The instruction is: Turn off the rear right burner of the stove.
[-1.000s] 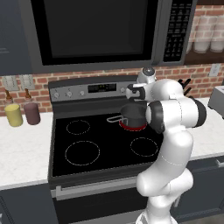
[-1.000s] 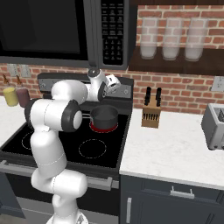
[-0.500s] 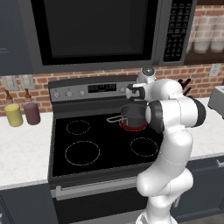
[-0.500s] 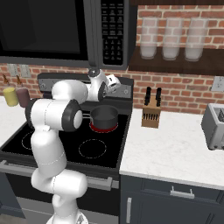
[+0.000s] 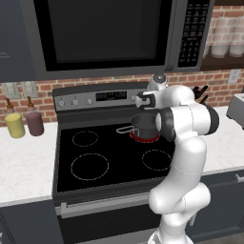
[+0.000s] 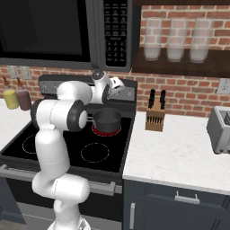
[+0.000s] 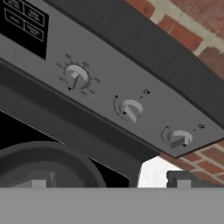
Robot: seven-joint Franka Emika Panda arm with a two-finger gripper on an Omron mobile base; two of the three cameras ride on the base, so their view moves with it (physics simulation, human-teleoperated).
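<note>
At the stove's (image 5: 105,152) control panel (image 7: 109,96), the gripper (image 7: 109,181) is hovering wide open, lining up on the right-hand knobs (image 7: 131,109) because the rear right burner (image 5: 145,137) is glowing red under a saucepan (image 6: 107,120).

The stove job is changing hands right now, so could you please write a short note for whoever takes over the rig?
Claw: open, empty, raised in front of the stove's steel control panel, touching nothing.
Things: the black glass-top stove has a dark round saucepan sitting on the small rear right burner, which glows red. The hand view shows three round steel knobs: left, middle, right.
Done: arm brought up to the right end of the panel.
Left: close on the knob for the rear right burner and turn it off. Which knob that is I cannot tell; the claw seems aimed at the middle one.
</note>
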